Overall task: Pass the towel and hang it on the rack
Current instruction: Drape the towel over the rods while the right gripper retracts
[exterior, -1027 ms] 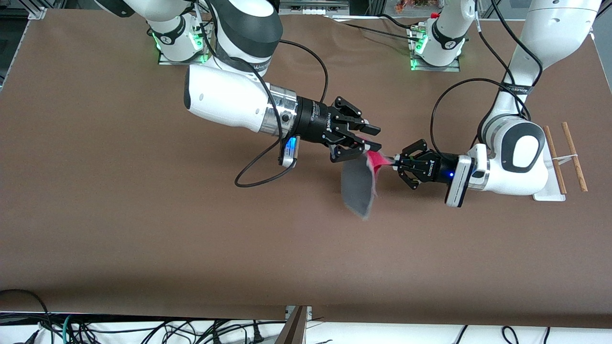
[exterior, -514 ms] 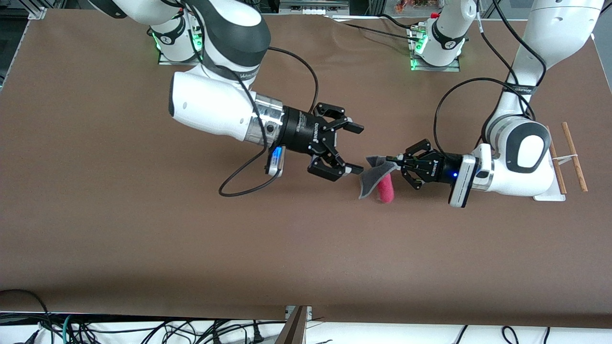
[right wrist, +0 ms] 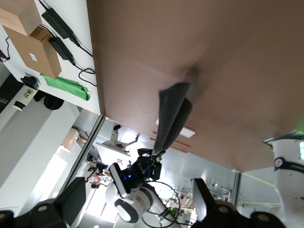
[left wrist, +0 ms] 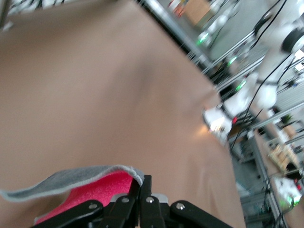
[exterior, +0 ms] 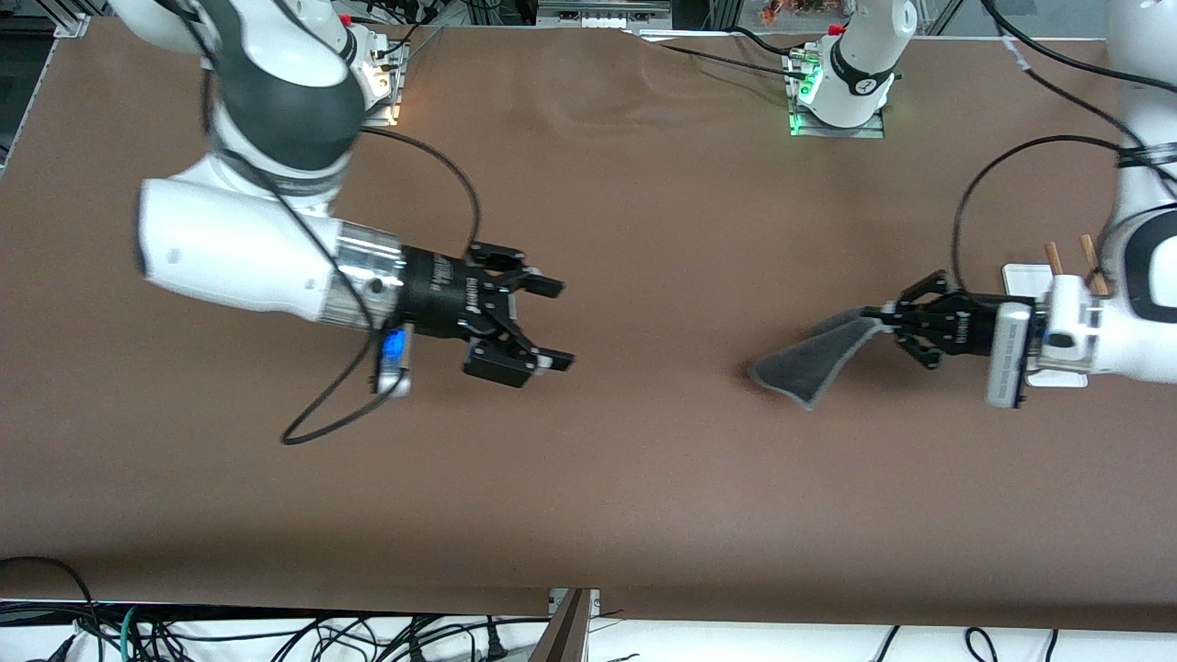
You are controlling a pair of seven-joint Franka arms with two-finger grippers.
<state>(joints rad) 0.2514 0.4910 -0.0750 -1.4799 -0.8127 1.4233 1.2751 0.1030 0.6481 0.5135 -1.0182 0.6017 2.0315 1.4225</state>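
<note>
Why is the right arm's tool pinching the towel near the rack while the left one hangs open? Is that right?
Not quite. The arms are swapped: the front view shows the left tool pinching the towel near the rack, while the right tool hangs open.

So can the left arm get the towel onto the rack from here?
Probably yes: the left gripper holds the towel right beside the rack, with nothing between them; the open right gripper waits apart.
</note>
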